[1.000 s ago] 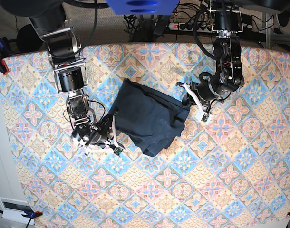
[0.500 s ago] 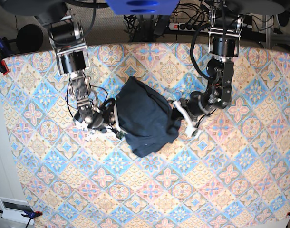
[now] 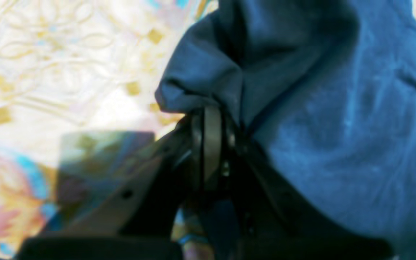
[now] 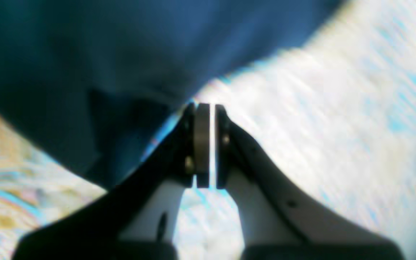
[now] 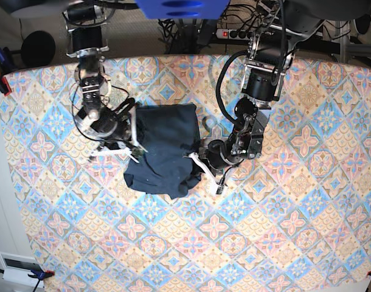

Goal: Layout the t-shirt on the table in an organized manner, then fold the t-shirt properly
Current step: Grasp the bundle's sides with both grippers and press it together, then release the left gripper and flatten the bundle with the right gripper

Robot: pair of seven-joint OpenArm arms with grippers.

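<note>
The dark navy t-shirt [image 5: 164, 146] lies bunched in a compact heap on the patterned table [image 5: 264, 231], left of centre. My left gripper [image 5: 199, 160] is at the heap's right edge, and in the left wrist view the left gripper [image 3: 211, 112] is shut on a fold of the t-shirt [image 3: 338, 108]. My right gripper [image 5: 135, 151] is at the heap's left edge. In the right wrist view the right gripper [image 4: 206, 106] has its jaws almost together, with their tips at the edge of the t-shirt [image 4: 85, 54], which hangs over the table [image 4: 338, 108].
A power strip [image 5: 234, 33] and cables lie beyond the table's far edge. A red clamp [image 5: 0, 79] holds the cloth at the far left corner. A white device [image 5: 18, 267] sits off the near left corner.
Both grippers have come closer together. The left one swept left and toward the front, the right one moved toward the back. The t-shirt went from a spread diagonal to a tighter bunch.
</note>
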